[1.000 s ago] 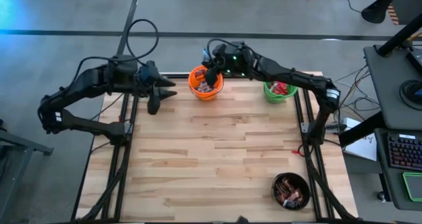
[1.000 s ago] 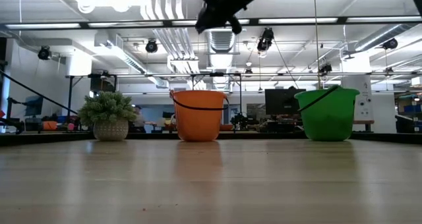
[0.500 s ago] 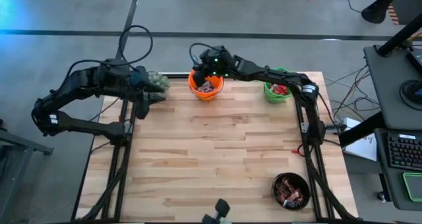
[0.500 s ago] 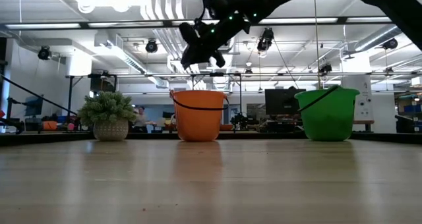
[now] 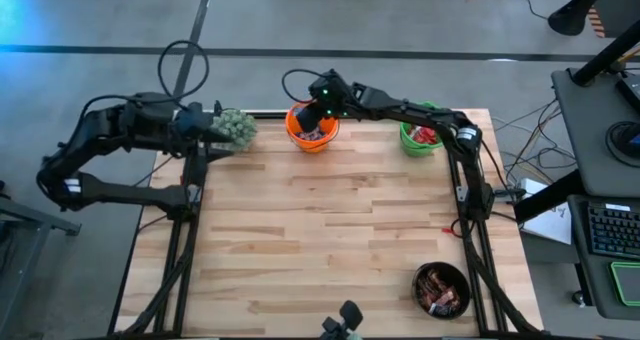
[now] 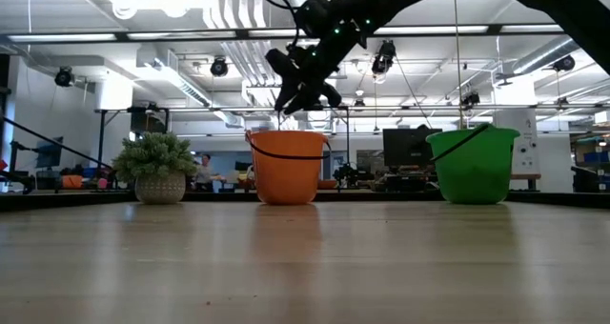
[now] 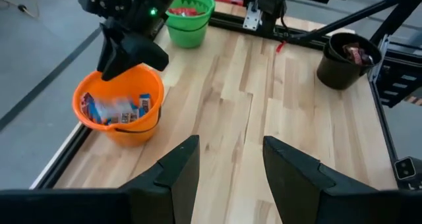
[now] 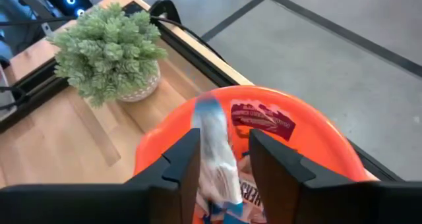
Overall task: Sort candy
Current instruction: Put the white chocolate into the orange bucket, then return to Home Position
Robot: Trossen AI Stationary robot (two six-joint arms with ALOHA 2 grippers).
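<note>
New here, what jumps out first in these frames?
The right gripper hangs over the orange bucket at the table's far edge, a blue-and-white candy bar between its parted fingers. A green bucket of red packets sits beside it; the left gripper waits by the plant.

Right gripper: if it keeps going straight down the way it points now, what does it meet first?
Probably the blue-and-white bar between its jaws, apparently dropping from the right gripper. Below that lie the candy pile and the orange bucket. Depth is hard to judge.
</note>
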